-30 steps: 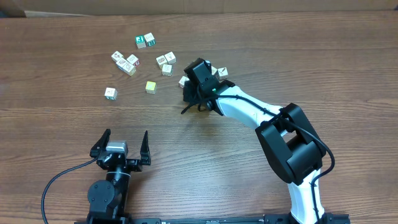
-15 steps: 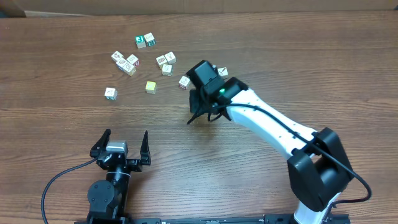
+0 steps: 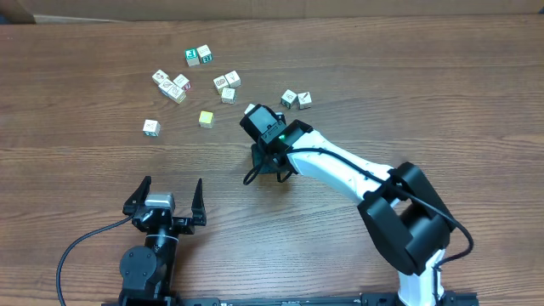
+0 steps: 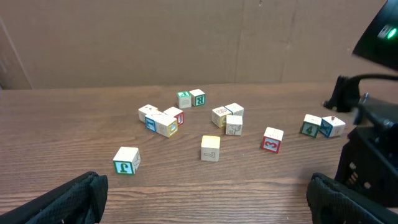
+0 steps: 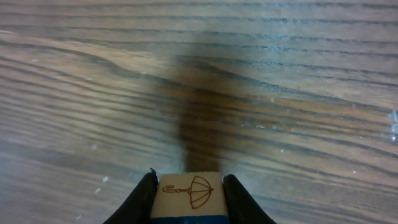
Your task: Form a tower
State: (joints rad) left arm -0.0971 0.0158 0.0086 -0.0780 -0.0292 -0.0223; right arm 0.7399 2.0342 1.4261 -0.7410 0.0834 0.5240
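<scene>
Wood-grain tabletop (image 5: 292,74) lies bare under my right tool (image 5: 189,198), and that is where this step sits. Its fingers (image 5: 143,200) are drawn in narrow on the umbrella cube (image 5: 189,186), one on each side, with the umbrella picture facing up at my wrist camera. The cube looks lifted clear of the wood, though I cannot be sure.

No tower stands anywhere that I can see, so I judge the task barely begun, with this cube as the base or the first one carried to a base. Next I must set it down flat and square on open wood, then let go without nudging it, since every later cube will rest on its top face.

My left tool (image 3: 172,184) waits at the near edge, spread wide and empty, touching nothing.

Further out the loose cubes lie scattered singly and in small clusters: a plain yellow-green cube (image 3: 206,118), a cube with a red 3 (image 4: 272,139), a pair off to the right (image 3: 296,99), and a green-faced pair (image 3: 198,56) farthest away. Beyond them rises a cardboard wall (image 4: 186,37).
</scene>
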